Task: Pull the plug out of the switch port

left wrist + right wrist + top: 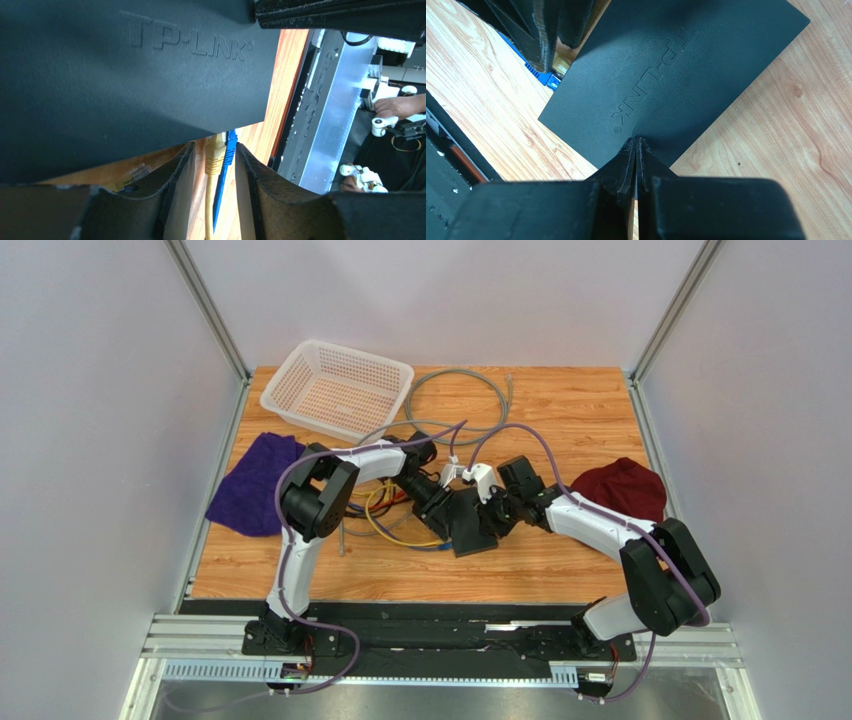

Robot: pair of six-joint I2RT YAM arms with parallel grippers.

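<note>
Right tool (636, 150) closed, empty, tips on switch (686, 65); left tool (212, 185) apart around yellow plug (215, 155), blue plug (229, 152)

White mesh basket (340, 390) at back; purple cloth (257, 486) left; maroon cloth (622, 487) right.

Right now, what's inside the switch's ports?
A yellow plug and a blue plug enter the edge of the switch, between the fingers of the open left gripper. Its sockets are hidden.

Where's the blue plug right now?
In the left wrist view, the blue plug sits between the fingers of the left end effector, right beside the yellow plug, at the edge of the black switch.
</note>
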